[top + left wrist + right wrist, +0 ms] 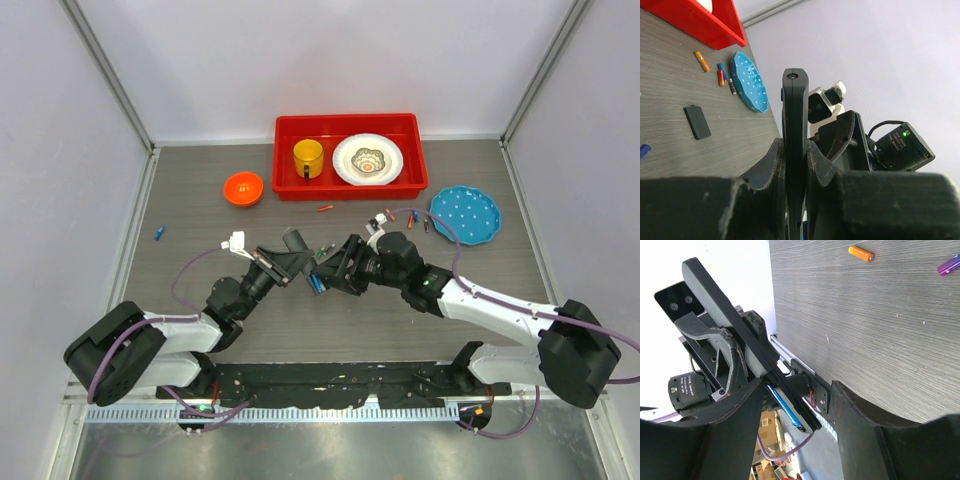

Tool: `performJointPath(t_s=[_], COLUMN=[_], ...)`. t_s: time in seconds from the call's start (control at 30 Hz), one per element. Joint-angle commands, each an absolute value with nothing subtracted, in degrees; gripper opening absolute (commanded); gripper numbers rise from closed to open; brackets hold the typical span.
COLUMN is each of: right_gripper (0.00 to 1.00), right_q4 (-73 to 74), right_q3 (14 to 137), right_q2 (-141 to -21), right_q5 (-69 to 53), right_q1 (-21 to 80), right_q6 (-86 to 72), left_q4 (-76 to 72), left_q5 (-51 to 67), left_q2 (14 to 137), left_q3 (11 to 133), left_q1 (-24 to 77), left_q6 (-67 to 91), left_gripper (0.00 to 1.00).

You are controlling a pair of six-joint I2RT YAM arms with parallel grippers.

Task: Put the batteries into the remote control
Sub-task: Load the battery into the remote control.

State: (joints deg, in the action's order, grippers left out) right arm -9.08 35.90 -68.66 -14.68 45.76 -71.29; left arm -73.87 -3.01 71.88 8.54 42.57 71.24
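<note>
Clamping remote control [794, 100]: left tool [796, 155]; right tool [797, 390] agape astride it; batteries [702, 61] beside plate [750, 85].

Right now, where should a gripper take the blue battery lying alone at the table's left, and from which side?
Grip the blue battery across its middle, straight down from above. It is a slim cylinder lying flat on the table, long axis roughly near to far, so fingers should probably close from its left and right.

Remote up, one blue cell at its end.
My black remote [725, 315] tilts off the table [865, 340], a blue battery [787, 410] against its lower end; an orange battery [861, 253] and a purple battery [949, 264] lie loose.
</note>
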Motion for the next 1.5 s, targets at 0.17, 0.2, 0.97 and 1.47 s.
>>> performJointPath(t_s=[0.17, 0.2, 0.97, 1.47], right_gripper=[0.51, 0.5, 0.44, 0.62], right_q4=[-10.3, -9.9, -6.7, 4.5], right_q3=[37.9, 37.9, 39.7, 45.8], right_q2=[-70.8, -70.8, -73.4, -68.2], right_q5=[-14.6, -14.6, -17.3, -12.1], right_q1=[45.8, 45.8, 48.2, 47.8], right_q6=[-70.7, -70.2, -65.8, -59.8], left_q4=[-81.7, -81.7, -79.4, -79.3], left_q5=[-2.7, -2.9, -7.9, -6.8], left_q2=[71.4, 71.2, 69.0, 69.0], left_q3=[8.9, 8.9, 9.3, 7.9], left_q1=[42.8, 42.7, 42.8, 42.8], left_q6=[70.3, 70.3, 69.9, 69.8], left_gripper=[0.0, 0.0, 0.0, 0.0])
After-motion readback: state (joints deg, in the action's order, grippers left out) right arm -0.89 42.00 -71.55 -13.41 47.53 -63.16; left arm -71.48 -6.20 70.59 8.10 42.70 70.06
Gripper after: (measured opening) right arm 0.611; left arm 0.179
